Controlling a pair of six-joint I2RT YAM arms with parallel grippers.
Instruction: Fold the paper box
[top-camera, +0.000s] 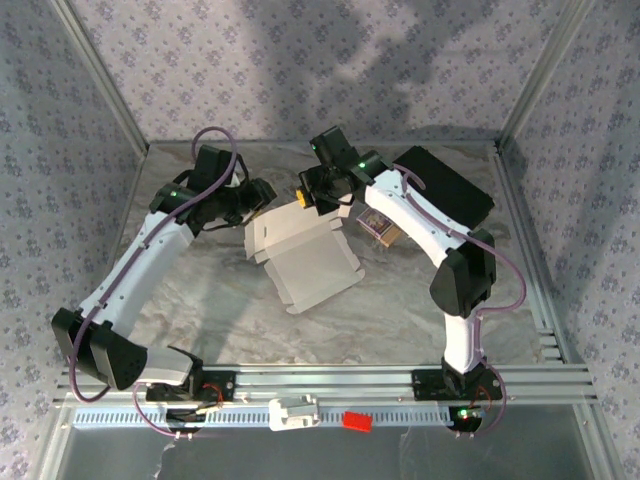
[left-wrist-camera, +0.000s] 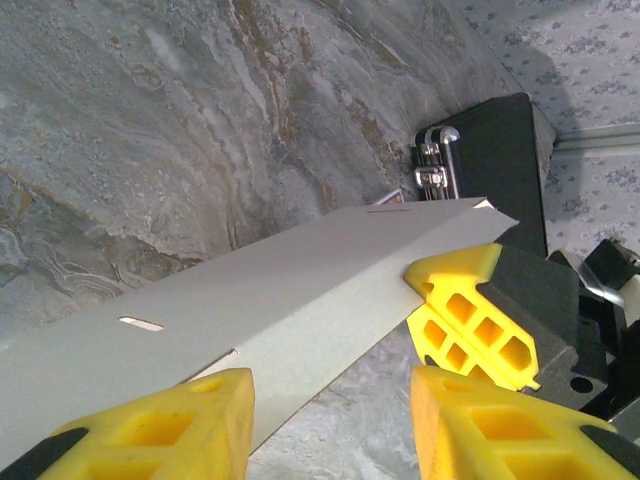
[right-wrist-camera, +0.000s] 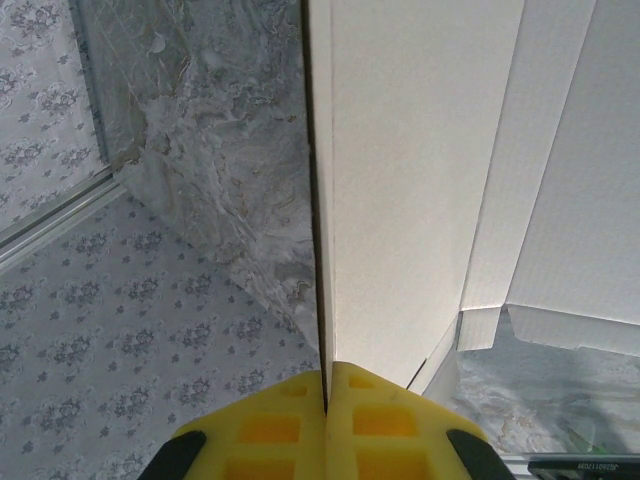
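The paper box (top-camera: 305, 255) is a white creased cardboard piece lying mid-table, with its far flap raised. My right gripper (top-camera: 312, 197) is shut on that flap's right end. In the right wrist view its yellow fingers (right-wrist-camera: 325, 400) pinch the thin edge of the paper box (right-wrist-camera: 420, 180), which stands upright above them. In the left wrist view the raised flap of the paper box (left-wrist-camera: 300, 290) runs across the frame to the right gripper's fingers (left-wrist-camera: 470, 320). My left gripper (left-wrist-camera: 335, 425) is open at the flap's left end. Its left finger (left-wrist-camera: 170, 430) sits in front of the flap's lower edge, and bare table shows between the jaws.
A black rectangular case (top-camera: 445, 190) lies at the back right, also seen with metal clasps in the left wrist view (left-wrist-camera: 500, 160). A small tan and purple packet (top-camera: 380, 228) lies under the right arm. Metal frame rails and patterned walls bound the marbled table (top-camera: 400, 310).
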